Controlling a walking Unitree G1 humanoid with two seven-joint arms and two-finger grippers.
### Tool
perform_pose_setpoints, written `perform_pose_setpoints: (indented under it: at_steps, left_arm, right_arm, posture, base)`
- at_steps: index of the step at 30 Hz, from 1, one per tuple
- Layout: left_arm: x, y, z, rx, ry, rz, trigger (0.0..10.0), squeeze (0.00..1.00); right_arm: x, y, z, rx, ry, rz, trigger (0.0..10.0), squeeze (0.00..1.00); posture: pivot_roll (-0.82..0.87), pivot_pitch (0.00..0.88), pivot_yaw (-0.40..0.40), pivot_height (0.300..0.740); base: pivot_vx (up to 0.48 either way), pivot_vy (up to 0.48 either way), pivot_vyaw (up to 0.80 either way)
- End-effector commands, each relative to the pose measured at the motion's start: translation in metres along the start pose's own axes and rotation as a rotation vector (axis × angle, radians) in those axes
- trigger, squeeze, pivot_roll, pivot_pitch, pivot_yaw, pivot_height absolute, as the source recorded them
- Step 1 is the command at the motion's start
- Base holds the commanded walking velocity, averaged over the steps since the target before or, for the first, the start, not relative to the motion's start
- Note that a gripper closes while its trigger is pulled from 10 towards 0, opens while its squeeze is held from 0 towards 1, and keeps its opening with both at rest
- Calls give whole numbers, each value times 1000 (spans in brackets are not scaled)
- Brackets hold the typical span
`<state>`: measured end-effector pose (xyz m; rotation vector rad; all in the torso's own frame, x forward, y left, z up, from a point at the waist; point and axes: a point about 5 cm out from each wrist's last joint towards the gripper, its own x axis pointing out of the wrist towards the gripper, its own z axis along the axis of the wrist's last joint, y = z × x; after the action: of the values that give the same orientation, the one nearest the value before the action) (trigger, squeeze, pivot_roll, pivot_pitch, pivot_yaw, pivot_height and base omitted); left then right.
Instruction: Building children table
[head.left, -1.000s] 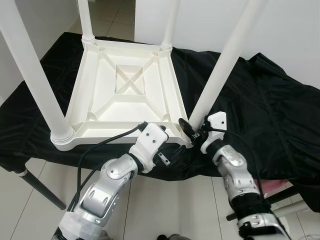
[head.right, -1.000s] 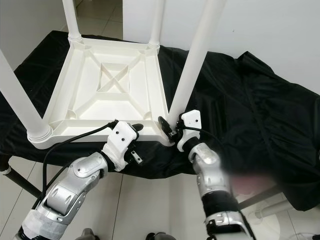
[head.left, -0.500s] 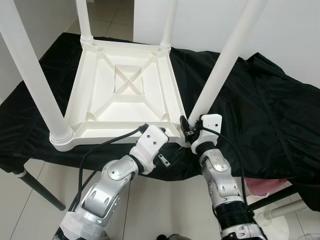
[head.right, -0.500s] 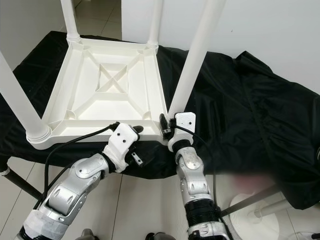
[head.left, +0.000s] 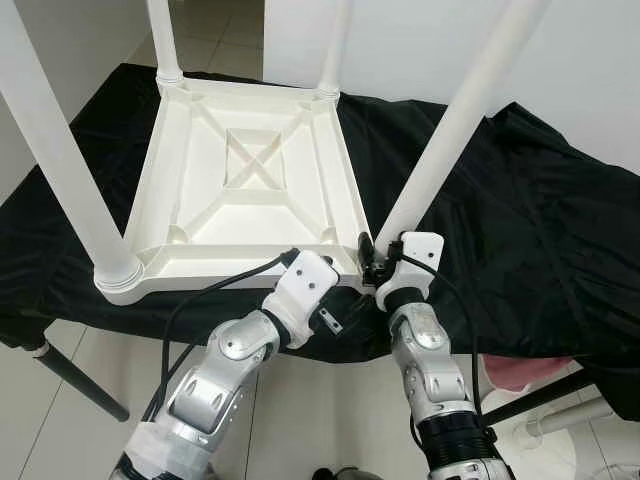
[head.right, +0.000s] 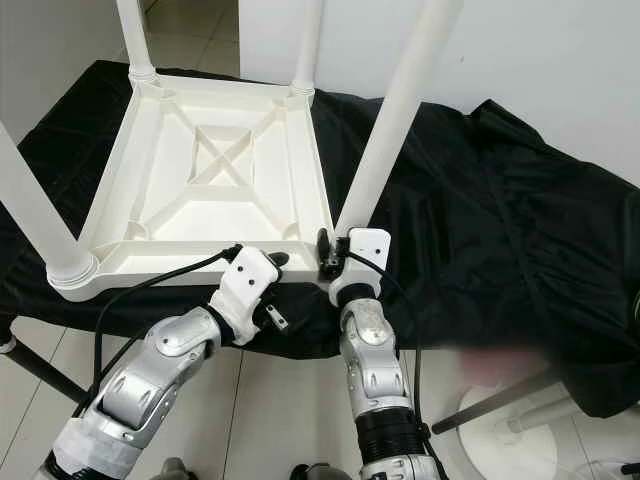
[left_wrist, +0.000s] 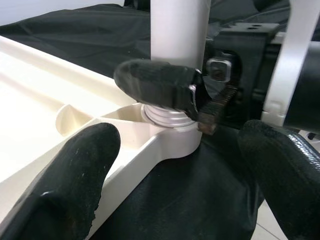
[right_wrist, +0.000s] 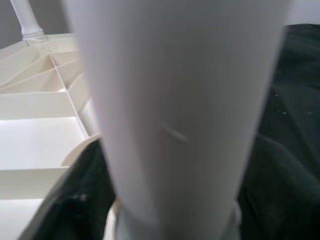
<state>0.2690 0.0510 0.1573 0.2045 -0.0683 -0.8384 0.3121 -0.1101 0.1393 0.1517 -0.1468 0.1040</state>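
four white legs stick up from the upside-down children's table (head.left: 245, 190), which lies on a bigger table draped in black cloth (head.left: 520, 230). the right pincer (head.left: 372, 262) is at the base of the near-right leg (head.left: 440, 150), its black fingers (right_wrist: 75, 205) set on either side of the leg and pressed to it (right wrist view shows the leg between two dark pads). the left pincer (head.left: 296, 262) sits at the near rim of the white top, just beside that same corner, fingers (left_wrist: 75, 170) spread wide with nothing between them. a black cable (head.left: 215, 290) loops from the left wrist over the table edge.
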Motion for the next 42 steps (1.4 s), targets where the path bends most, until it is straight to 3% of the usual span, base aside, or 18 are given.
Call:
perform_pose_setpoints:
  at_steps: [1, 10, 11, 12, 21, 24, 33, 42]
  left_arm:
    - [1, -2, 0, 11, -4, 2, 10000, 0]
    - [0, -2, -1, 8, -5, 12, 10000, 0]
    - [-1, -1, -1, 8, -6, 13, 10000, 0]
    - [-1, -1, -1, 7, -8, 15, 10000, 0]
    - [-4, 2, -1, 1, -19, 6, 10000, 0]
    - [-7, -1, 0, -8, -29, -42, 10000, 0]
    - [-11, -14, 4, -22, -56, -162, 10000, 0]
    - [-8, -17, 3, -11, -48, -177, 10000, 0]
  right_arm:
    - [-3, -9, 1, -29, -2, -6, 10000, 1000]
    - [-9, -24, 7, -95, -34, 23, 10000, 1000]
    - [-10, -26, 7, -95, -38, 41, 10000, 408]
    - [-12, -26, 7, -90, -41, 71, 10000, 0]
    - [-16, -27, 4, -86, -34, 182, 10000, 0]
    - [-15, -31, 2, -94, -25, 238, 10000, 0]
    - [5, -44, 12, -162, -23, 436, 10000, 0]
    - [24, -35, 15, -186, 17, 602, 10000, 0]
  posture:
    - [37, 93, -115, 740]
    - [36, 96, -120, 740]
    - [36, 96, -121, 740]
    - [37, 94, -122, 740]
    - [37, 90, -120, 740]
    - [39, 86, -117, 740]
    - [47, 73, -111, 740]
    - [49, 63, -109, 740]
  base:
    - [0, 0, 0]
    - [0, 0, 0]
    - [0, 0, 0]
    - [0, 0, 0]
    - [0, 0, 0]
    - [0, 0, 0]
    - [0, 0, 0]
    - [0, 0, 0]
